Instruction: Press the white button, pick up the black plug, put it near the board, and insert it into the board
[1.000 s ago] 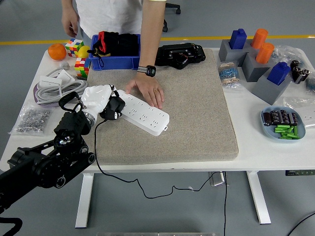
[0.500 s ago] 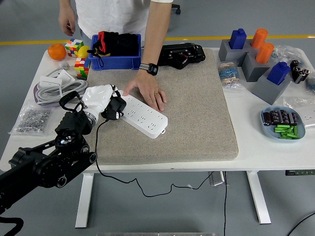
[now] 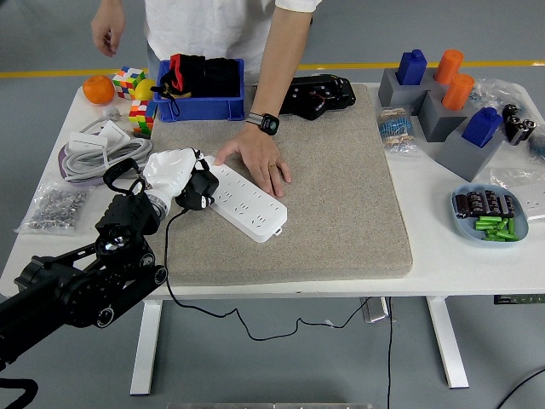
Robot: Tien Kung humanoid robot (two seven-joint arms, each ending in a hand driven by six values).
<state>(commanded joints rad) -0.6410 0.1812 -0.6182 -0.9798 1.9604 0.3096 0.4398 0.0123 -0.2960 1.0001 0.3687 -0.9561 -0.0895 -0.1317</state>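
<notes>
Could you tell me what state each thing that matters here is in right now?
black plug: gripped at the strip's left end; whether it is seated cannot be told.
left hand: shut on the plug.
white power strip: flat on the mat, slanted.
person's hand: pressing on the strip's far edge.
blue bin: holding black items.

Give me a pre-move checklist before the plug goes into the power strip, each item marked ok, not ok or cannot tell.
1. Plug held in the left hand: ok.
2. Plug at the power strip's left end: ok.
3. Pins lined up with a socket: cannot tell, the hand covers them.
4. Strip steadied: ok, a person's hand presses on its far edge.
5. Cord free: ok, it hangs slack over the mat's front edge.
</notes>
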